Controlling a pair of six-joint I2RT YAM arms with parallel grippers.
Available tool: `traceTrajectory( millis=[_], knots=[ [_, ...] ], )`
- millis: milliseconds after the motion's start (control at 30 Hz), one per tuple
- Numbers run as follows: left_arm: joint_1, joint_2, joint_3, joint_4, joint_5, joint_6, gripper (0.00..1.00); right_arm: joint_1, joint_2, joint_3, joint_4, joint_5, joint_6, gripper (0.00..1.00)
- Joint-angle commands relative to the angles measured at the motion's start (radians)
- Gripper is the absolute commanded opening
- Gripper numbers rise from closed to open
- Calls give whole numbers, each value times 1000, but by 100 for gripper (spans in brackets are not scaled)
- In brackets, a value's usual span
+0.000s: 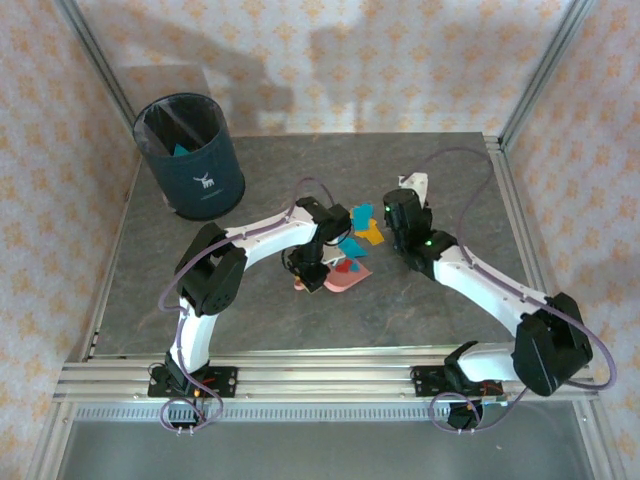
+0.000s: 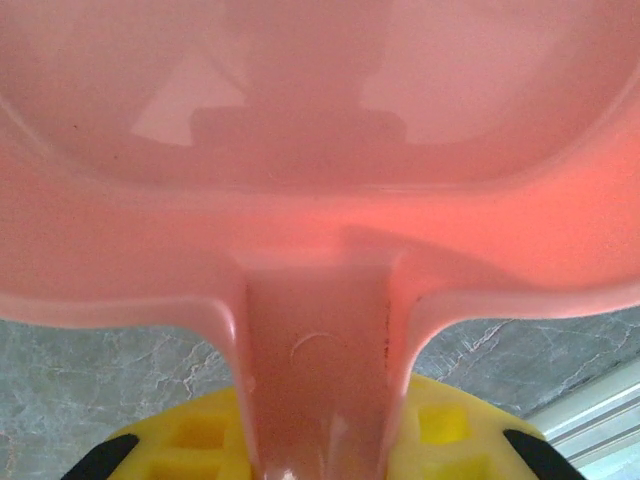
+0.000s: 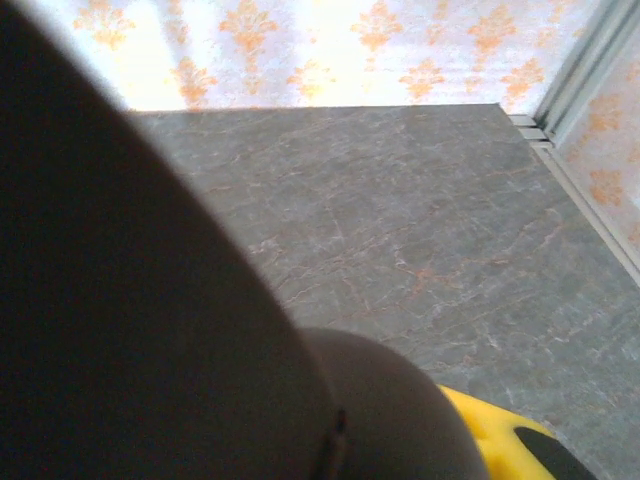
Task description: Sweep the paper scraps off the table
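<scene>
Both arms reach in over the middle of the worktop (image 1: 450, 170). The left end effector (image 2: 318, 455) is pinched narrow on the handle of a pink dustpan (image 2: 320, 200), whose mouth points toward the right arm. The right end effector (image 1: 402, 208) is closed tight on a dark rounded object (image 3: 150, 300); what that is I cannot tell. The paper scraps (image 1: 362, 228), teal, yellow-orange and red, lie bunched between the two, the red ones at the dustpan's mouth. Toward the far left corner stands a dark blue bin (image 1: 190, 160) with a teal piece inside.
</scene>
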Motion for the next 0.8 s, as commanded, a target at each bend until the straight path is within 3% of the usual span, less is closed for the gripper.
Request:
traceTrajectory(
  millis=[0,600,767],
  knots=[
    [-9,20,30,-35,-16,-3,0,-4,25,52,53,-60,-53,0],
    [-9,47,39,-25,-15,-6,0,15,-9,67,-188,-458,-52,0],
    [-11,48,33,-23,-9,-6,0,38,-30,65,-212,-507,-43,0]
  ],
)
